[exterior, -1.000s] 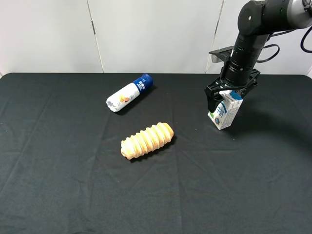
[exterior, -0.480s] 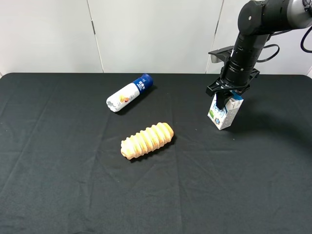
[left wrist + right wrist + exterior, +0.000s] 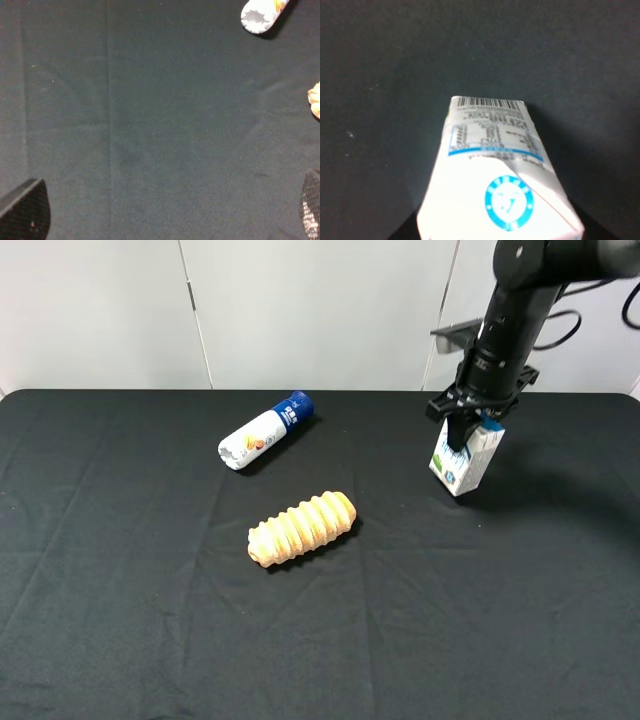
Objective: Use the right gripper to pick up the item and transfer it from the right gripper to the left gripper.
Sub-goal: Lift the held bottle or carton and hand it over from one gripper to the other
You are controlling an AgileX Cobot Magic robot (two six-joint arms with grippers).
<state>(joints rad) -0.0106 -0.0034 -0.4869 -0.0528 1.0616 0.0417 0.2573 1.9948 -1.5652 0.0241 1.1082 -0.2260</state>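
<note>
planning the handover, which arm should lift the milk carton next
Right. The right gripper is shut on the top of the milk carton; the left gripper hangs open over the black cloth, with no carton in its view.

Even, bright light, soft shadows on the black cloth (image 3: 120, 640) — carton (image 3: 495, 190) slightly soft-focus in the right wrist view

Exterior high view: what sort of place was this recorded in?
Probably a robot test bench in a lab, not a home or shop: a table under plain black cloth, bare white wall panels behind, and staged props: a milk carton, a bottle and a ridged roll.
</note>
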